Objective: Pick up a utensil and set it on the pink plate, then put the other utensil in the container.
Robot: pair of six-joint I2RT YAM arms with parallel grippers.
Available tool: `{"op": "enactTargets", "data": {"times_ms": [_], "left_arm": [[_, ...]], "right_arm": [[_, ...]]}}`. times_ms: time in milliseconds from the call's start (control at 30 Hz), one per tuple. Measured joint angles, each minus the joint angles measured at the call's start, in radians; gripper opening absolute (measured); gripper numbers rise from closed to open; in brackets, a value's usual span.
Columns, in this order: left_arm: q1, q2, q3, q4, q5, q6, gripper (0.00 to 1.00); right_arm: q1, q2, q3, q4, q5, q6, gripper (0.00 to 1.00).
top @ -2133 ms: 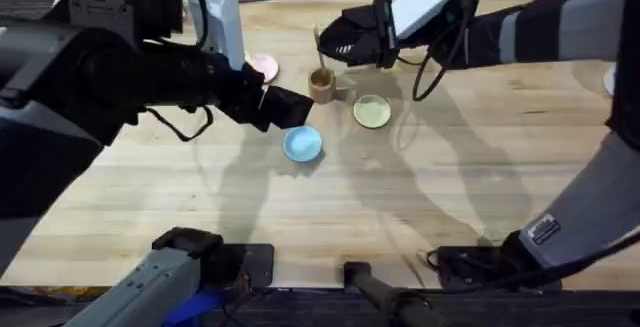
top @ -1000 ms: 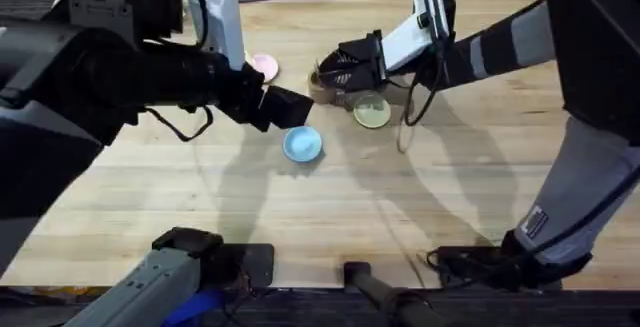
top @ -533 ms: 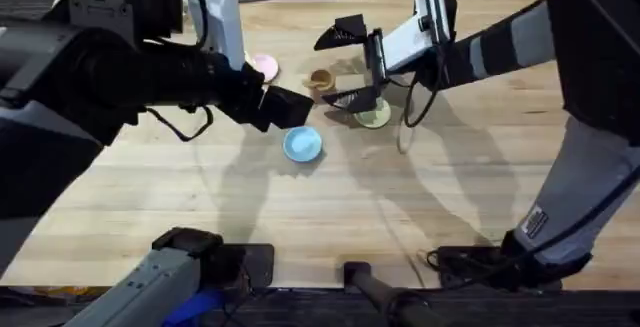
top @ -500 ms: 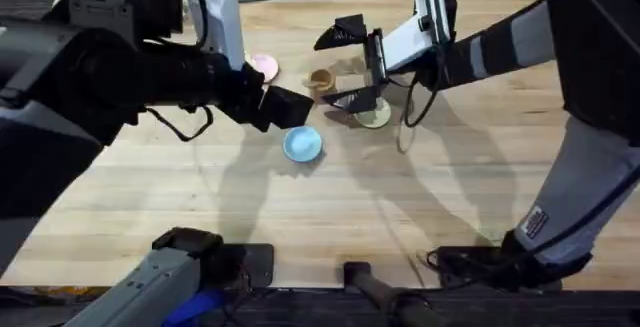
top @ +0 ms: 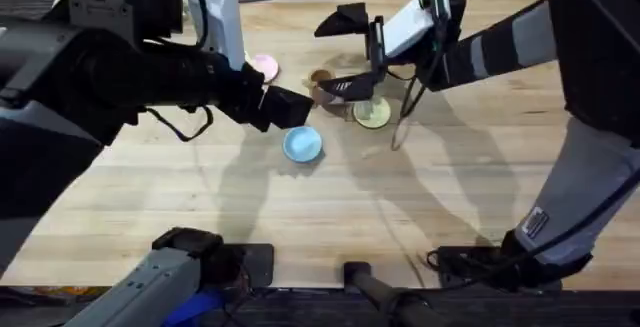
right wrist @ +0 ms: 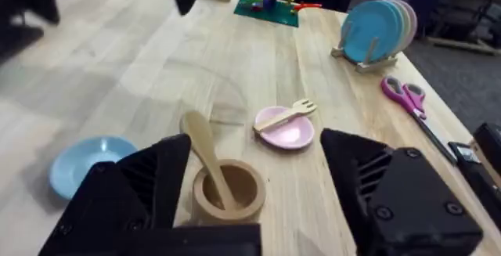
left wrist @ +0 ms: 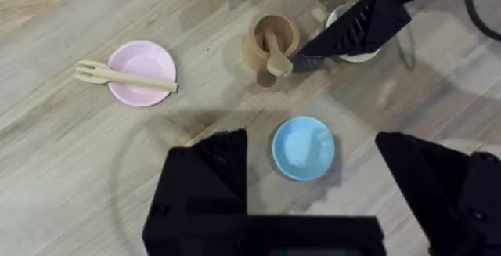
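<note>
Already the wooden spoon stands in the brown cup, bowl end up and leaning on the rim, directly below the right gripper — its fingers spread wide, gripping nothing. The fork lies across the pink plate. The left gripper hovers open and empty over the blue plate — farther from the cup.

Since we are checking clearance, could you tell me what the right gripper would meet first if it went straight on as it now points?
Probably the spoon standing in the brown cup: both sit just ahead of the open right gripper, with the pink plate farther on. Depth is uncertain.
</note>
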Motion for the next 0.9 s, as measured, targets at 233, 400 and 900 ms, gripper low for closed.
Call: {"op": "enactTargets", "data": {"times_ms": [233, 400, 900], "left_arm": [[0.000, 0.000, 0.000, 0.000, 0.000, 0.000, 0.995], [0.000, 0.000, 0.000, 0.000, 0.000, 0.000, 0.995], [0.000, 0.000, 0.000, 0.000, 0.000, 0.000, 0.995]], "right_arm": [[-0.005, -0.105, -0.001, -0.061, 0.027, 0.131, 0.996], [-0.014, -0.216, -0.001, -0.236, 0.113, 0.163, 0.996], [-0.018, -0.617, -0.003, -1.006, 0.338, 0.140, 0.996]]}}
